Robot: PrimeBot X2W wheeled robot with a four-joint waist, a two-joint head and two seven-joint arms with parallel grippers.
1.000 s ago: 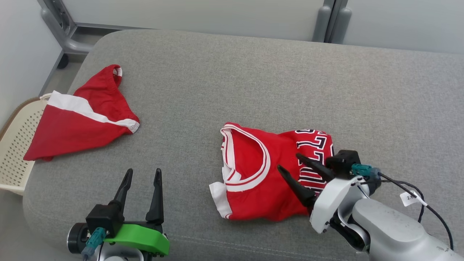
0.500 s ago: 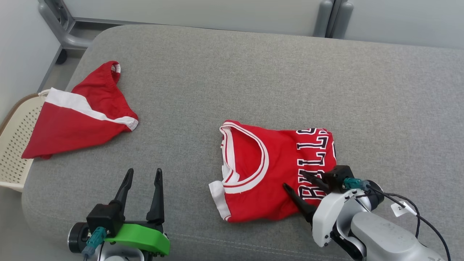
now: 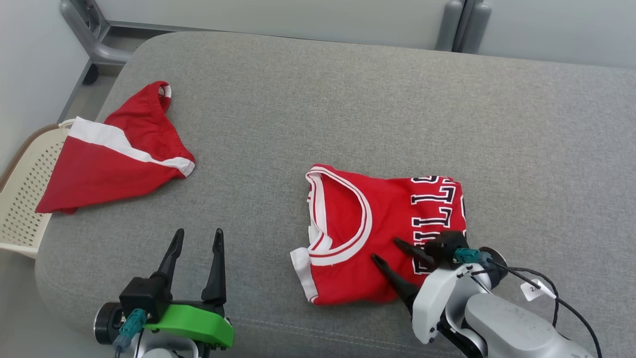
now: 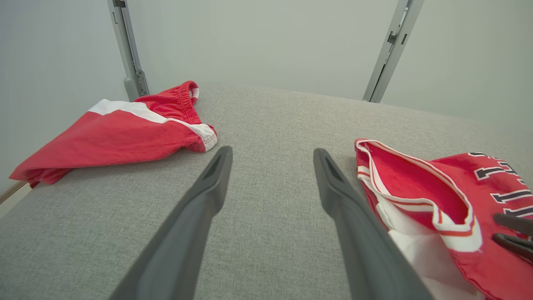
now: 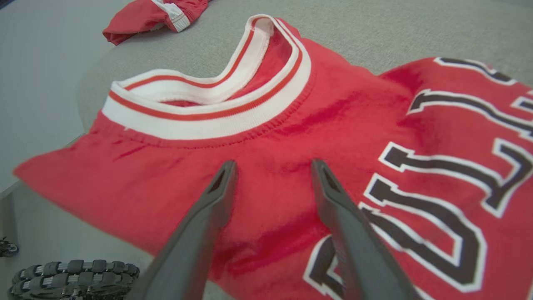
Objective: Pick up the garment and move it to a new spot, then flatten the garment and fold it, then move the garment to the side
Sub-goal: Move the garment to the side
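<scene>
Your jersey (image 3: 357, 233) lies folded into a compact red block, collar toward the robot's left and the black lettering toward its right. It sits right of centre on the grey cushion (image 3: 348, 99), near the front edge. With a white-trimmed corner still sticking out at the left, I judge you are still folding and tidying the jersey.

The right claw (image 3: 385, 249) is over the jersey's near right part, fingers spread wide with nothing between them. In the right wrist view the tips point at the cloth just below the collar. I cannot tell whether they touch it.

The left claw (image 3: 198, 232) is also wide open and empty, over bare cushion well left of the jersey.

Next you need to pinch the cloth near the collar and straighten the fold where the jersey lies. Later, choose a free patch: red shorts (image 3: 114, 164) lie far left, partly over a cream basket (image 3: 25, 199).
</scene>
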